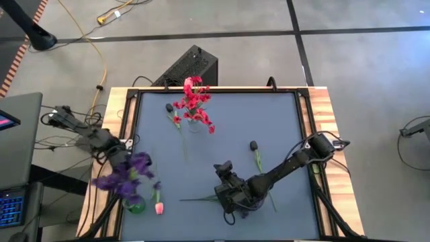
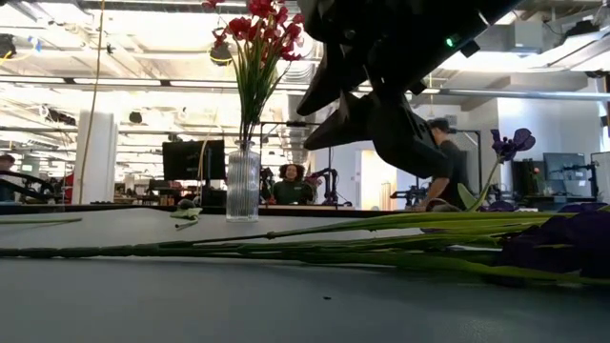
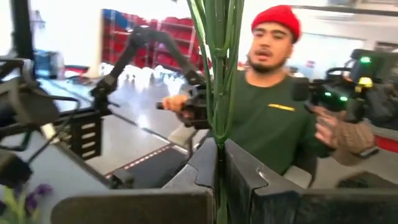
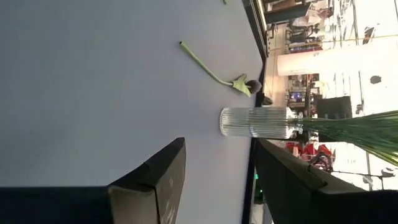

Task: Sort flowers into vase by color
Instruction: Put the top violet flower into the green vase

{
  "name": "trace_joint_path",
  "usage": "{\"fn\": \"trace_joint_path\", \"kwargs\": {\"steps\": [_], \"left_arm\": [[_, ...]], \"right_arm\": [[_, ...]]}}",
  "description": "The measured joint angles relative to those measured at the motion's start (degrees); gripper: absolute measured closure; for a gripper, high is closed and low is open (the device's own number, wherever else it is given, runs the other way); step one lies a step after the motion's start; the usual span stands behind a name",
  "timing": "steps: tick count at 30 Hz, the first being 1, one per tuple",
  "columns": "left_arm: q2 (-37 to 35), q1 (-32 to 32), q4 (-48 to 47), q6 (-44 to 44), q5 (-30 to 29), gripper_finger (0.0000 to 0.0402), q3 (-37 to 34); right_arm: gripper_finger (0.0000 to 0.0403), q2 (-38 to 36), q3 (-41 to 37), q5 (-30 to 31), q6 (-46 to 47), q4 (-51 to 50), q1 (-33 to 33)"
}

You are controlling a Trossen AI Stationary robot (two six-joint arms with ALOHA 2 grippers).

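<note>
Left gripper [image 3: 219,186] pinches thin green purple-flower stems [image 3: 219,74] (blooms still on). Right gripper [image 4: 217,180], fingers spread, empty; ribbed glass vase [image 4: 258,122] at centre right.

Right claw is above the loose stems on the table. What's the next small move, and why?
Probably lower the right claw straight down onto the green stems and close. It is open, and the low view shows it above them, not touching. The left claw, at the left of the table, holds the purple bunch.
</note>
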Motion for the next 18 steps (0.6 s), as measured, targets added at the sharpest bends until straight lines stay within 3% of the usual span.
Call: {"fn": "trace_joint_path", "kwargs": {"steps": [8,18], "left_arm": [[-8.4,-7.36,-2.44,0.32,-4.77,0.0401,-5.83],[-7.56,-15.34,0.79,0.48,-10.46,0.0401,-10.45]], "right_arm": [[0.0188,0.0,0.0,-0.06,2.09,0.01,0.01],[0.0188,0.0,0.0,-0.1,2.06,0.03,-1.21]]}}
